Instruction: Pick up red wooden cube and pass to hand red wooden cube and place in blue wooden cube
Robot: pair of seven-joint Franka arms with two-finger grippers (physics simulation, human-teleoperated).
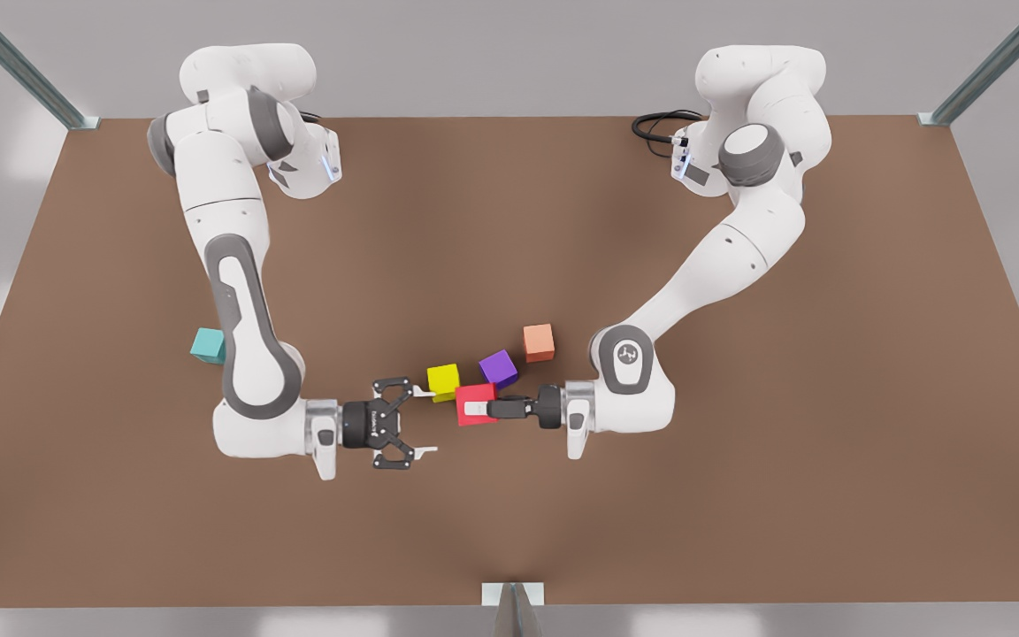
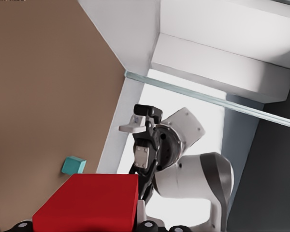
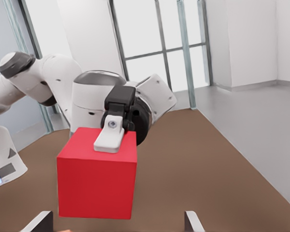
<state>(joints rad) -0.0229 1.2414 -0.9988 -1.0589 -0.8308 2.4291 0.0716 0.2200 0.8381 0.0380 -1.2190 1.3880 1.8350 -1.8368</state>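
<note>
Left pincer (image 1: 478, 409) grips red wooden cube (image 1: 475, 404); right pincer (image 1: 425, 421) open, just beside.

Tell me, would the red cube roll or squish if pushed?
Probably won't roll: the red wooden cube has flat faces. Likely stiff: its sides look straight while the left gripper pinches it. Probably light: that thin pinch alone holds it. The right gripper sits open beside it.

left end effector (image 1: 474, 409) grips red wooden cube (image 1: 475, 404) | right end effector (image 1: 425, 423) spread, beside it
</note>
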